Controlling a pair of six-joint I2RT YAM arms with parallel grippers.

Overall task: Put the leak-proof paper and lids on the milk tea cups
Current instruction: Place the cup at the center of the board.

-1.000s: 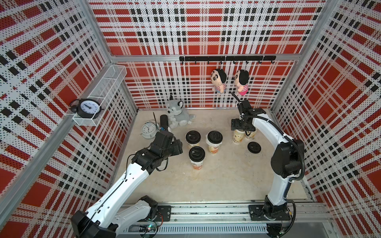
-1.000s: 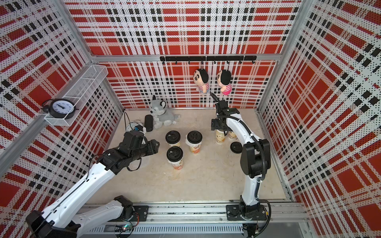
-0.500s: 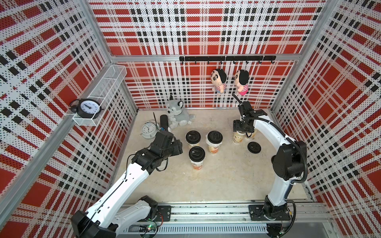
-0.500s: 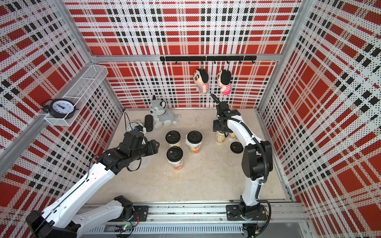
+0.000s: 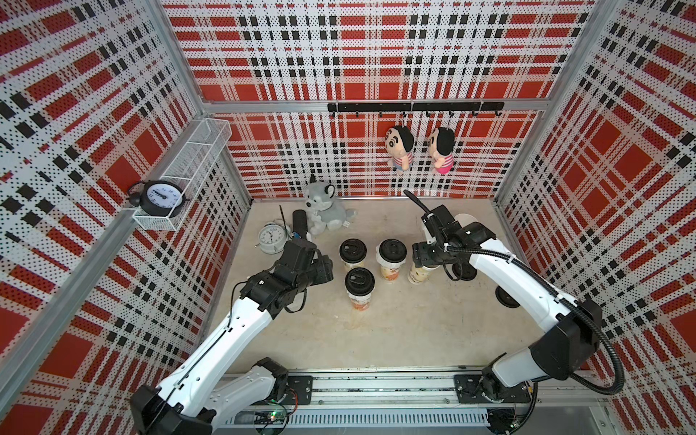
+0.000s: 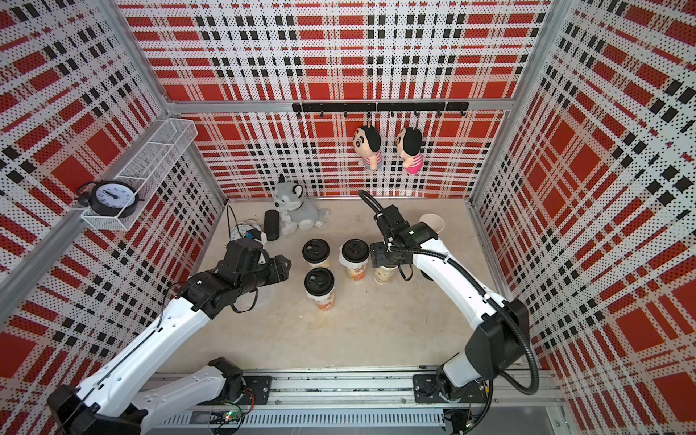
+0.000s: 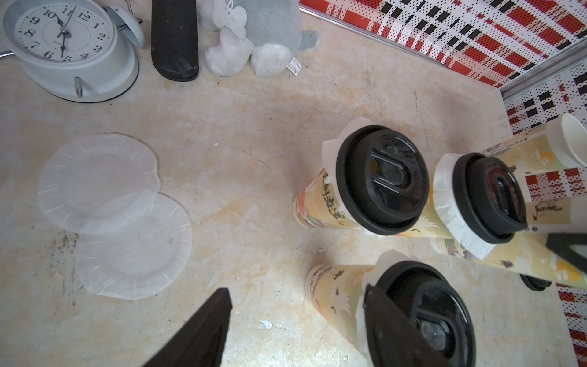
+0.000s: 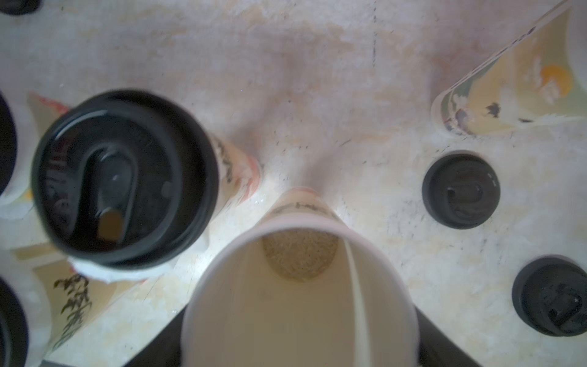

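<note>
Table [image 5: 395, 331]: walled on three sides. Open floor spans the lower centre in both top views.

Left gripper [image 5: 327, 269]: left of centre, fingers apart, nothing between them.

Leak-proof paper [image 7: 98, 181]: two round sheets lie overlapped flat on the table near that gripper. More paper rims show under the black lids [image 5: 357, 280] of three milk tea cups [image 5: 389, 272] at centre.

Right gripper [image 8: 298, 336]: clamped on the unlidded cup [image 8: 286, 317], right of centre. Only a tan speckled bottom shows inside.

Another open cup [image 5: 467, 220] stands at upper right, and two loose lids [image 5: 504, 299] lie nearby.

Cup sides bear dark brush characters, unreadable. Numerals 1–12 on the clock [image 7: 63, 35] are legible.
</note>
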